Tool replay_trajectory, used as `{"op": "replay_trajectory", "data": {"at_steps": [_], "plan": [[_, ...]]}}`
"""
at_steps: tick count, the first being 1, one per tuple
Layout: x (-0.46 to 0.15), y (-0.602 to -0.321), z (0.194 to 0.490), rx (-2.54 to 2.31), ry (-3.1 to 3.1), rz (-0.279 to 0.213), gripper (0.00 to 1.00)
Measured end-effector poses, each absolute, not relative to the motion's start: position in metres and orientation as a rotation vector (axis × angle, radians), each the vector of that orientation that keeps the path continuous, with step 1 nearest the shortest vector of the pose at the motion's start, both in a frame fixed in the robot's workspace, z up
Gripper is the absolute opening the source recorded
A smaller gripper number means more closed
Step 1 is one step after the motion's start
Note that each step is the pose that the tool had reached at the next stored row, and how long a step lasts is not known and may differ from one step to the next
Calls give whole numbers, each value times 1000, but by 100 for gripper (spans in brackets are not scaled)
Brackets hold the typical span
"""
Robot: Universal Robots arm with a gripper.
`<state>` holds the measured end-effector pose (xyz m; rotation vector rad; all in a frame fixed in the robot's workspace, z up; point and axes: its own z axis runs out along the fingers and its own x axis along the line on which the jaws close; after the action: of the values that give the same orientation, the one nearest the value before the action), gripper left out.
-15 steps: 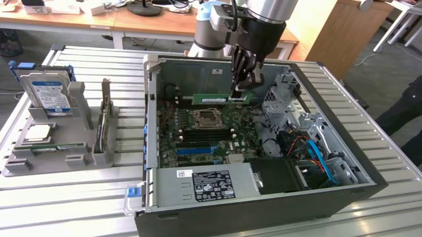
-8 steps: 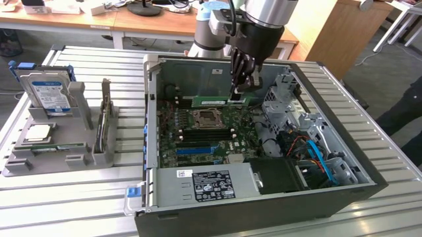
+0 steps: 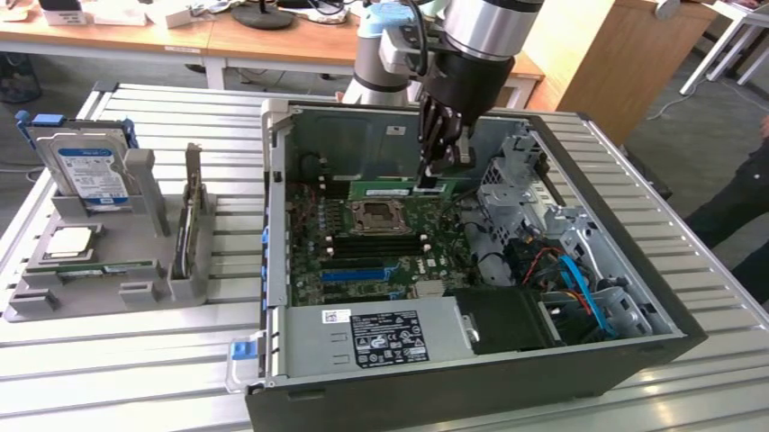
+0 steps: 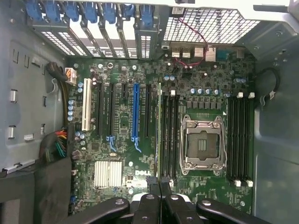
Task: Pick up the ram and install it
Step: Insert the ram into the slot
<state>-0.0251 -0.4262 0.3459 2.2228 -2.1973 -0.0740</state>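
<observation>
The ram (image 3: 391, 190) is a thin green stick hanging lengthwise inside the open computer case (image 3: 625, 270), above the motherboard. My gripper (image 3: 429, 180) reaches down from above and is shut on the stick's top edge. In the wrist view the ram (image 4: 159, 130) is seen edge-on as a narrow line running away from my gripper (image 4: 159, 186). It lies parallel to the black memory slots (image 4: 170, 135), just beside them, left of the empty processor socket (image 4: 202, 144). I cannot tell whether it touches a slot.
A grey holder (image 3: 36, 301) on the exterior view's left carries a hard drive (image 3: 90, 166), a silver processor chip (image 3: 70, 241) and a dark upright card (image 3: 189, 220). The power supply (image 3: 373, 337) and cables (image 3: 565, 270) fill the case's near side. A person's dark-trousered legs are at the right edge.
</observation>
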Motion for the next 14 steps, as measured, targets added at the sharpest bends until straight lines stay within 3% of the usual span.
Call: {"op": "replay_trajectory", "data": {"at_steps": [14], "plan": [[-25,-426,329,2223,-2197,-74,12]]}}
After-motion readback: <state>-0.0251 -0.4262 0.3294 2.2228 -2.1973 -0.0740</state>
